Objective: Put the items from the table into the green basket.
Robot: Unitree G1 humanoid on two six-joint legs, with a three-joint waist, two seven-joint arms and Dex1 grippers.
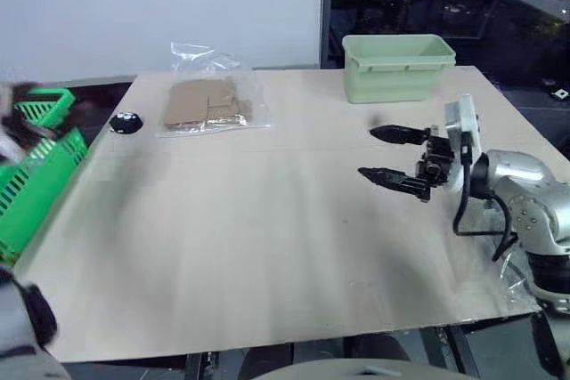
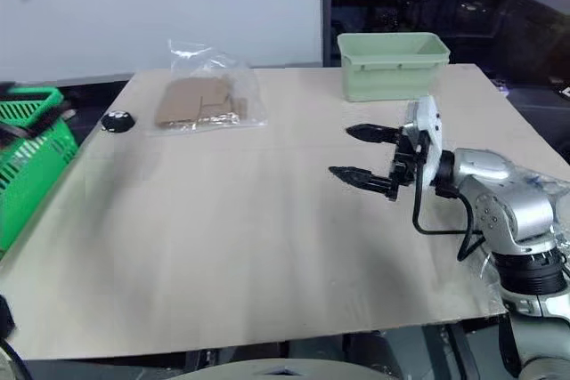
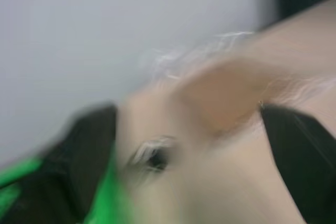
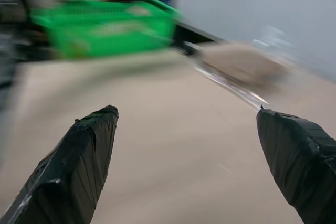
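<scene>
A crinkly clear plastic bag (image 1: 209,104) with flat brown contents lies on the far left part of the pale beige table (image 1: 267,246). The green basket (image 1: 36,184) with lattice sides stands off the table's left edge. My right gripper (image 1: 367,153) hovers over the right half of the table, open and empty, pointing left toward the bag and basket. In the right wrist view its black fingers (image 4: 79,166) frame the bag (image 4: 247,66) and the basket (image 4: 105,24). The blurred left wrist view shows my left gripper (image 3: 186,109) open and empty, facing the bag (image 3: 226,93) with the basket (image 3: 107,192) beside it.
A pale mint-green solid-walled tub (image 1: 396,68) stands at the table's far right. A small black round object (image 1: 126,122) sits near the far left edge, between the basket and the bag. A white wall rises behind the table.
</scene>
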